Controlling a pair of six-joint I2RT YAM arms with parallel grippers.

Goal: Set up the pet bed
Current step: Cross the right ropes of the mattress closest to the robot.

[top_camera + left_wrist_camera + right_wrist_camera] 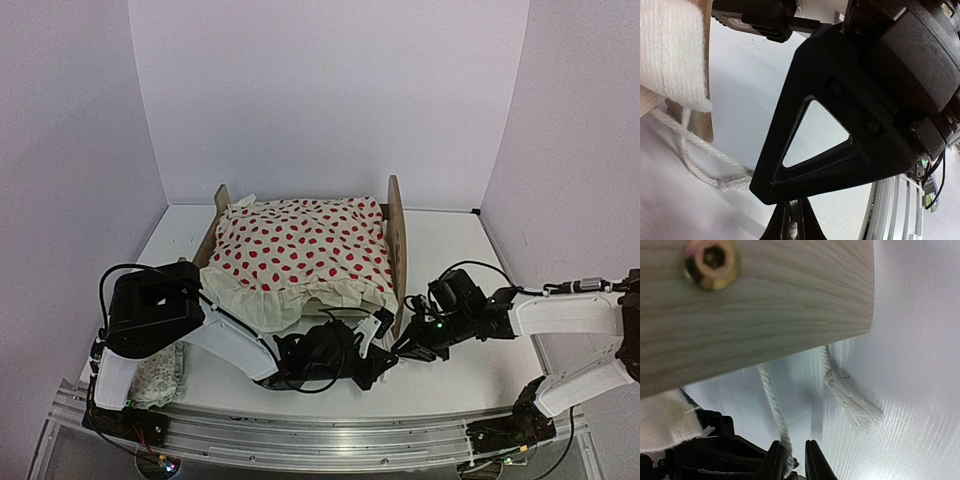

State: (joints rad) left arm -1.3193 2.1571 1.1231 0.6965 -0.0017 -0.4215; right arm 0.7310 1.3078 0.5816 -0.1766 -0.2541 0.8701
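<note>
The pet bed [396, 228] stands mid-table with a cream, red-dotted blanket [300, 245] spread over it; its mattress is hidden. Both grippers meet at the bed's near right corner. My left gripper [378, 350] [792, 226] is shut on a thin white cord [700, 150] that runs across the table from a wooden leg [696, 122]. In the right wrist view a plywood panel [770, 305] with a brass bolt [713, 260] fills the top. A twisted white cord [771, 395] hangs from it between the fingers of my right gripper [404, 348] [796, 460], touching one finger; the jaws stand narrowly apart.
A frayed tassel end [855, 407] of cord lies on the white table beside the right fingers. A small pale patterned pillow [160, 380] lies under the left arm near its base. An aluminium rail [300, 435] runs along the near edge. White walls enclose the table.
</note>
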